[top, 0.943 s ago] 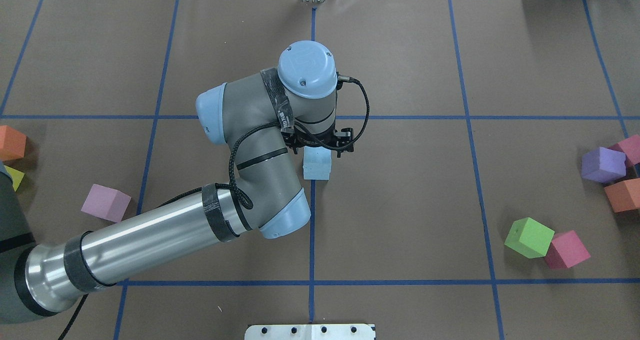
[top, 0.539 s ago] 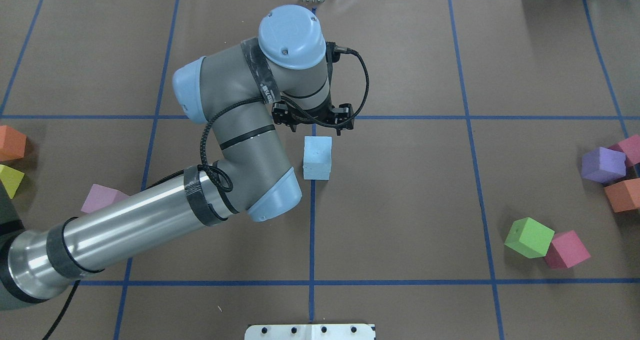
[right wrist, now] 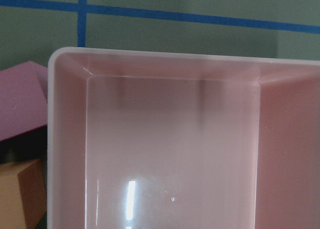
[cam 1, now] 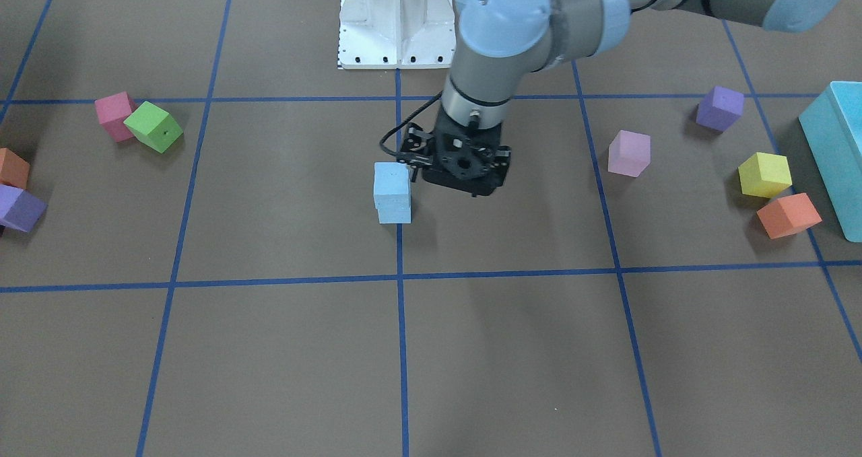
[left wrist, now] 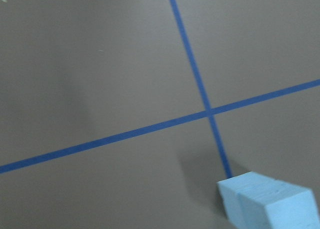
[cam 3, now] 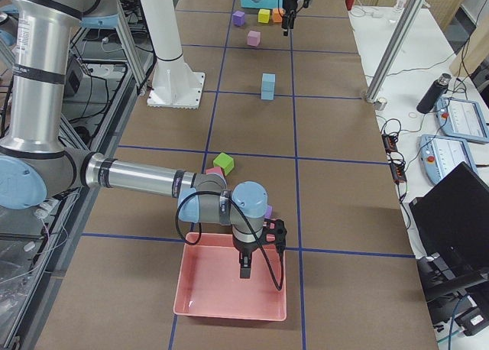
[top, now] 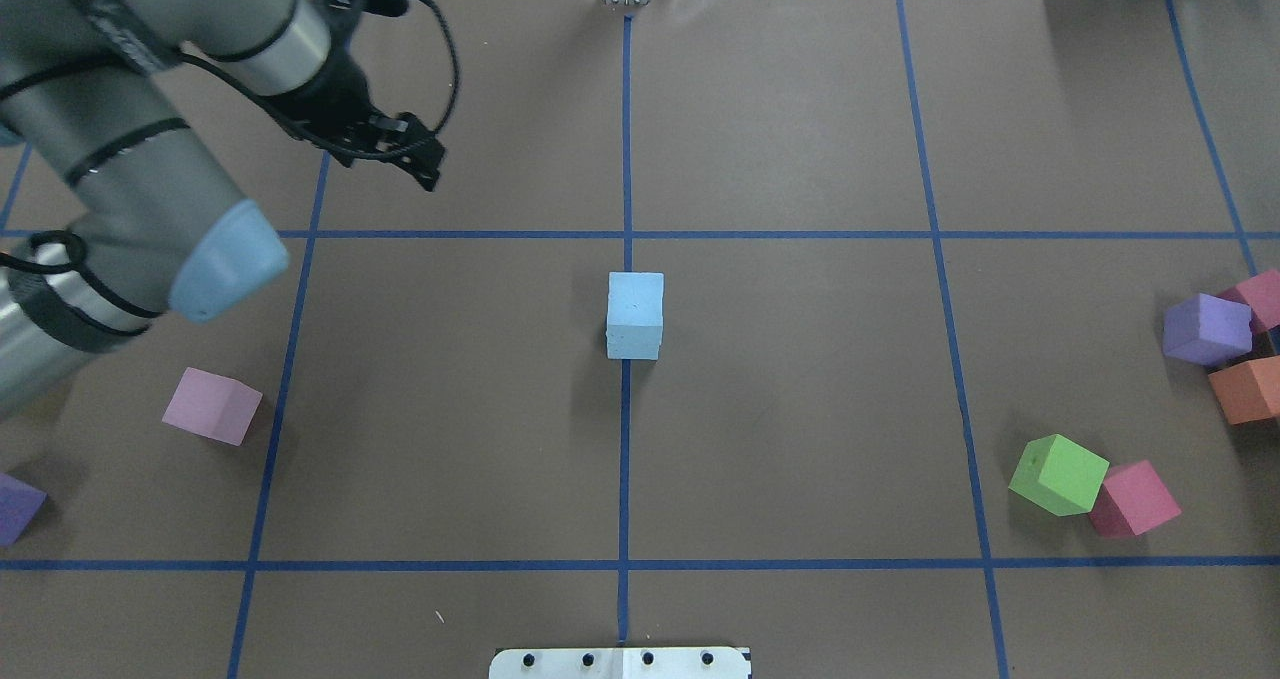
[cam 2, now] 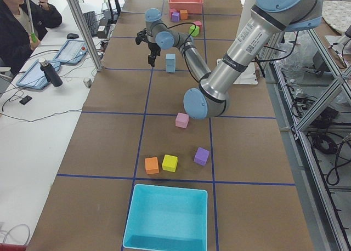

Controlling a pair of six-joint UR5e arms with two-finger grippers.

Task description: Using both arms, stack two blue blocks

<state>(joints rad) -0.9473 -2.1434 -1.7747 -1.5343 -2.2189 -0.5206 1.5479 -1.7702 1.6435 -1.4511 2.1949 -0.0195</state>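
Observation:
The two blue blocks stand stacked, one on the other point(top: 635, 314), on the centre tape line. The stack also shows in the front-facing view point(cam 1: 392, 193) and low right in the left wrist view point(left wrist: 270, 204). My left gripper point(top: 405, 154) is open and empty. In the overhead view it is raised far to the stack's left and back; in the front-facing view it point(cam 1: 465, 171) hangs just beside the stack, not touching. My right gripper point(cam 3: 244, 272) hangs over a pink tray point(right wrist: 150, 59). It is open.
A lilac cube point(top: 212, 406) and a purple cube point(top: 15, 507) lie at the left. Green point(top: 1058, 474), pink, purple and orange cubes lie at the right. A large teal box point(cam 1: 835, 154) sits at the table's left end, with yellow and orange cubes near it.
My left gripper rose from the stack and swung away to the far left. The blue stack stayed in place.

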